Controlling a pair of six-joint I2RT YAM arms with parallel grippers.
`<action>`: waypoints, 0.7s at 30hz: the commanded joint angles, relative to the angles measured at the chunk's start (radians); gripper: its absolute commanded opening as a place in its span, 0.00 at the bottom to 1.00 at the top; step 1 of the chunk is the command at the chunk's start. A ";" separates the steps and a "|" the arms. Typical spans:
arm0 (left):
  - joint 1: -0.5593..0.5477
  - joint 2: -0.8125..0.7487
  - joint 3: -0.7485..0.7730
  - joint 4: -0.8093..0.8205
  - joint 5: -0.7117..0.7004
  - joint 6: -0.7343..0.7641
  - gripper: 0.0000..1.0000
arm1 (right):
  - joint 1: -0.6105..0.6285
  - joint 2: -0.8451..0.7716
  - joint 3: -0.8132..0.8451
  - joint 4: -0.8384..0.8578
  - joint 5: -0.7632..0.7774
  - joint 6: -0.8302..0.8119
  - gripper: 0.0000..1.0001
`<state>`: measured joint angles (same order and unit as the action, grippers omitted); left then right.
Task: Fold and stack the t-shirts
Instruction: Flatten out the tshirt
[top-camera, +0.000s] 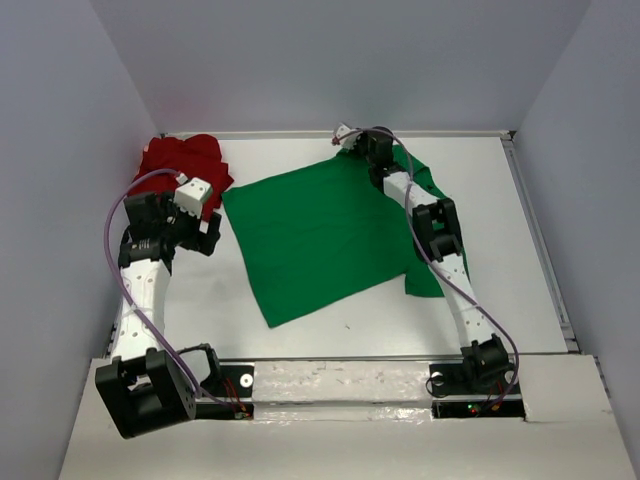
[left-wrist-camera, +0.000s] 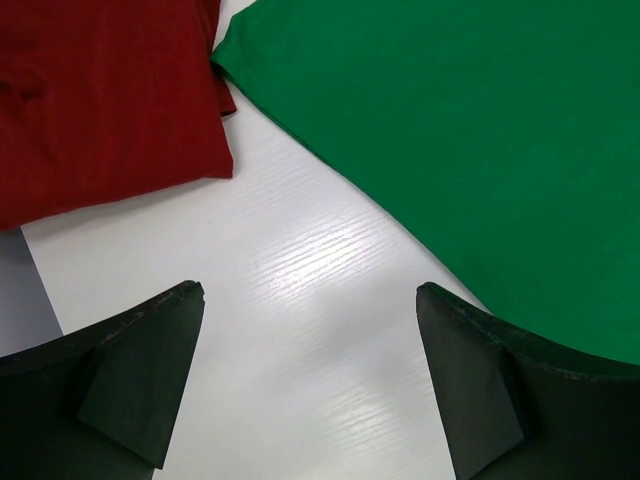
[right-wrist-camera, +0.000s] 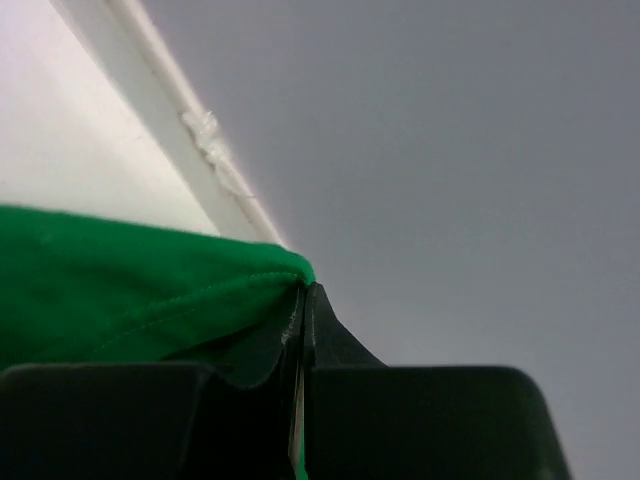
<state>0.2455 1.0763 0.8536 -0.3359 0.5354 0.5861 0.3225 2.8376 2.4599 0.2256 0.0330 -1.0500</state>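
Observation:
A bright green t-shirt (top-camera: 315, 235) lies spread in the middle of the table, with a fold running under the right arm. At the shirt's far right corner my right gripper (top-camera: 352, 140) is shut on its hem, and the green cloth (right-wrist-camera: 130, 290) is pinched between the closed fingers (right-wrist-camera: 330, 335). A deep red t-shirt (top-camera: 185, 165) is bunched at the far left corner. My left gripper (top-camera: 200, 205) hovers open over bare table between the two shirts, red cloth (left-wrist-camera: 100, 100) to its upper left and green cloth (left-wrist-camera: 470, 130) to its upper right.
Grey walls close the table on the left, back and right, with a raised rail (top-camera: 535, 230) along the right side. A rail with a blob of glue (right-wrist-camera: 205, 135) runs by the right gripper. Both arm bases (top-camera: 330, 385) stand at the near edge.

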 joint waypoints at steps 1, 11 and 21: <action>0.023 -0.015 0.030 -0.006 0.052 -0.005 0.99 | 0.006 0.040 0.014 0.207 0.025 -0.102 0.00; 0.051 -0.015 0.029 -0.012 0.089 -0.003 0.99 | 0.006 0.074 0.017 0.256 0.038 -0.091 1.00; 0.049 -0.064 0.030 -0.009 0.136 -0.005 0.99 | 0.006 -0.088 -0.096 0.256 0.146 -0.145 1.00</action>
<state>0.2901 1.0687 0.8536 -0.3511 0.6182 0.5861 0.3222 2.8799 2.4161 0.4320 0.1242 -1.1755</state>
